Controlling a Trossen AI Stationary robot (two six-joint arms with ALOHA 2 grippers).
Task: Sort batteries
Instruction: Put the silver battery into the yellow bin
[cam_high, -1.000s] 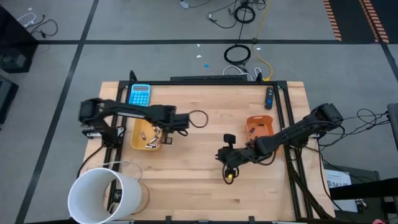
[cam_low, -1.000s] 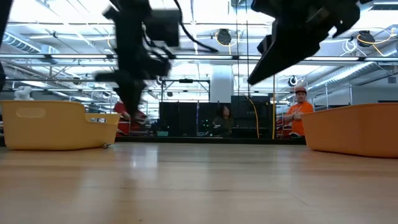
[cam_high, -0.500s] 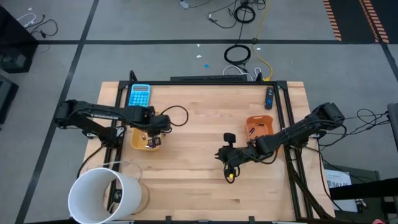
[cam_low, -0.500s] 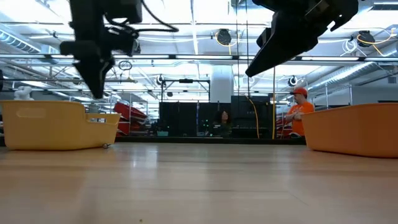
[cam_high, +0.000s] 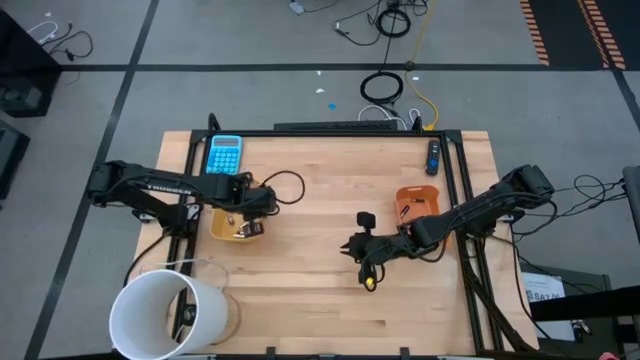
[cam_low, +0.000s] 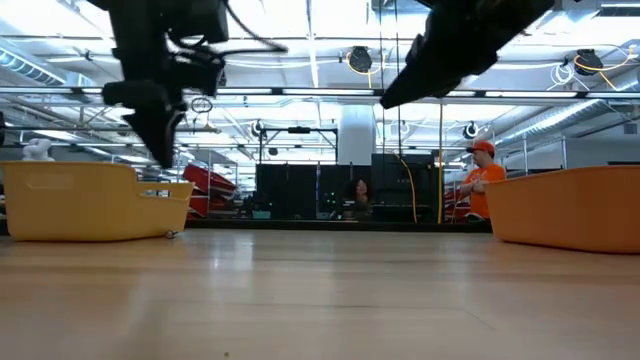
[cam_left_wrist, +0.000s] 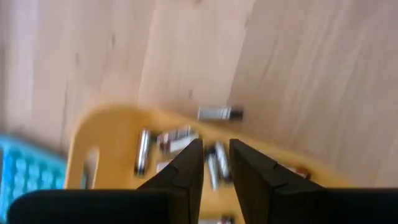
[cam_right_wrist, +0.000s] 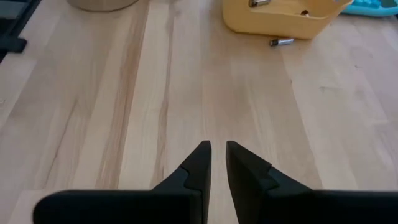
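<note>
Pick step, by my read: left gripper is poised over the yellow tray at the tabletop's 9 o'clock side, fingers nearly together with only a thin gap, nothing pinched that I can see. Batteries lie loose in that tray, silvery cells pointing every which way; one stray battery sits on the wood just outside the tray wall, also visible from the right wrist. Right gripper hovers above bare wood around 4 o'clock from the tabletop centre, fingers also almost closed, empty, next to the orange tray at 3 o'clock. A couple of small batteries lie inside the orange tray. Blue calculator at 11 o'clock from the yellow tray, not in play. White bucket at the tabletop's 7 o'clock corner. Next move likely needs: the left fingers to spread first, line up across a single cell's long axis, then descend. Cells are crowded and touching, so pick one lying apart from its neighbours. The stray one outside is the easiest grab.
</note>
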